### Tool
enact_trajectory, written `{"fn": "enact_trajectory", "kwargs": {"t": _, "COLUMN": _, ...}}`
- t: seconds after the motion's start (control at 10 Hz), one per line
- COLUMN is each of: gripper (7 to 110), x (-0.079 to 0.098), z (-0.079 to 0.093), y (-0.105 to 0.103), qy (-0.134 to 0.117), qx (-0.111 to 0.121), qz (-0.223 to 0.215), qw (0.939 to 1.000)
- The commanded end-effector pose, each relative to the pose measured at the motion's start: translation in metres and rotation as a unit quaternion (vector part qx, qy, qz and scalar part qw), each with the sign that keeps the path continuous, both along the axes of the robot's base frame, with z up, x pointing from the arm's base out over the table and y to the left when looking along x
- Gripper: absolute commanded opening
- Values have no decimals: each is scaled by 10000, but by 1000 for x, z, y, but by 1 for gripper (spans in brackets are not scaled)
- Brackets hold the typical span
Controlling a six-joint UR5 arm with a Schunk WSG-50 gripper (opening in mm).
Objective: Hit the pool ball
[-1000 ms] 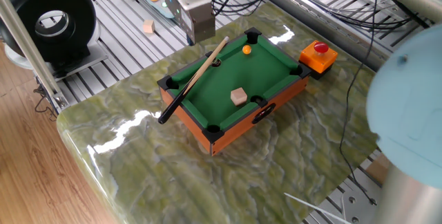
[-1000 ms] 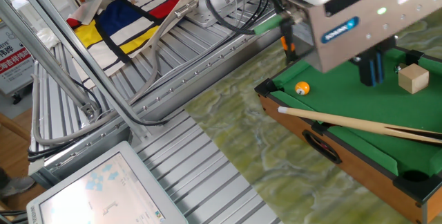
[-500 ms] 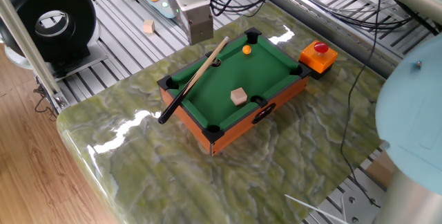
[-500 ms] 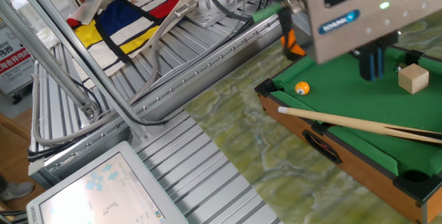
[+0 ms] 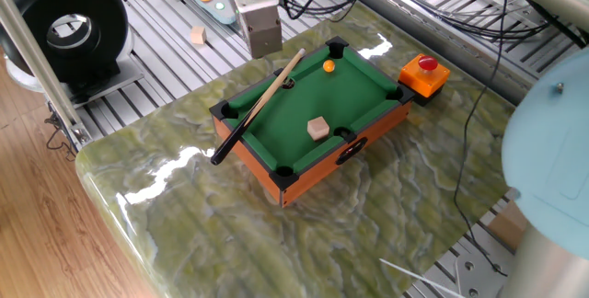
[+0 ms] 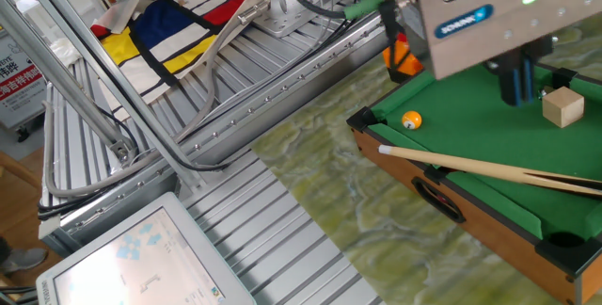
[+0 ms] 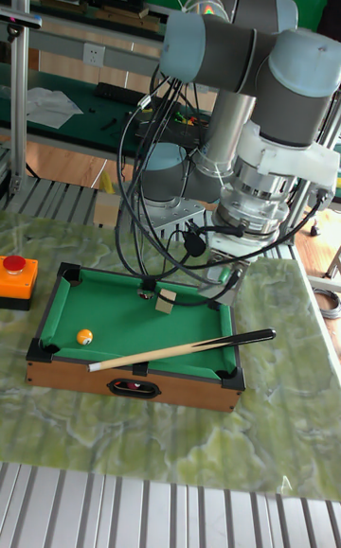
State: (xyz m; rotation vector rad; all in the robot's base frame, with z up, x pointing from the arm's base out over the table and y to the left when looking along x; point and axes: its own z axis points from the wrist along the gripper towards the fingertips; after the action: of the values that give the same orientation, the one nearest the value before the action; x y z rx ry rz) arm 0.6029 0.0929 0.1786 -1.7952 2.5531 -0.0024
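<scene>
The pool ball [image 5: 329,65] rests on the green felt of the toy pool table [image 5: 276,177] close to one corner pocket, at the end nearest the red button [image 5: 426,63] that stands on the marble counter [image 5: 368,215] just off that end. Nothing touches the ball, so the strike looks yet to be made. The cue [image 5: 260,101] lies slantwise along the long rail; in the other fixed view its pale tip [image 6: 384,151] sits just short of the ball, while its dark butt overhangs the far corner of the table. A tan wooden cube [image 5: 318,129] sits on the felt near the opposite long rail, well apart from the ball. The gripper [image 6: 520,84] hangs high toward the cue's butt end of the table, its dark fingers close together with nothing visibly held; whether they are fully closed I cannot tell
</scene>
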Motion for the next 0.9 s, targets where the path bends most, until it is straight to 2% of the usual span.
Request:
{"fn": "enact_trajectory", "kwargs": {"t": 0.0, "gripper": 7, "x": 3, "z": 3, "y": 18, "qy": -66, "qx": 373, "qz": 254, "qw": 9990}}
{"fn": "enact_trajectory", "kwargs": {"t": 0.1, "gripper": 7, "x": 4, "z": 3, "y": 20, "qy": -104, "qx": 398, "qz": 390, "qw": 9984}}
{"fn": "enact_trajectory", "kwargs": {"t": 0.2, "gripper": 7, "x": 14, "z": 2, "y": 19, "qy": -126, "qx": 376, "qz": 550, "qw": 9977}}
{"fn": "enact_trajectory", "kwargs": {"t": 0.3, "gripper": 7, "x": 33, "z": 3, "y": 17, "qy": -154, "qx": 330, "qz": 710, "qw": 9968}}
{"fn": "enact_trajectory", "kwargs": {"t": 0.4, "gripper": 7, "x": 53, "z": 6, "y": 13, "qy": -192, "qx": 211, "qz": 931, "qw": 9952}}
{"fn": "enact_trajectory", "kwargs": {"t": 0.6, "gripper": 7, "x": 74, "z": 17, "y": -2, "qy": -164, "qx": -167, "qz": 1197, "qw": 9925}}
{"fn": "enact_trajectory", "kwargs": {"t": 0.7, "gripper": 7, "x": 86, "z": 17, "y": -11, "qy": -248, "qx": -329, "qz": 1443, "qw": 9887}}
{"fn": "enact_trajectory", "kwargs": {"t": 0.8, "gripper": 7, "x": 95, "z": 8, "y": -16, "qy": -404, "qx": -395, "qz": 1725, "qw": 9834}}
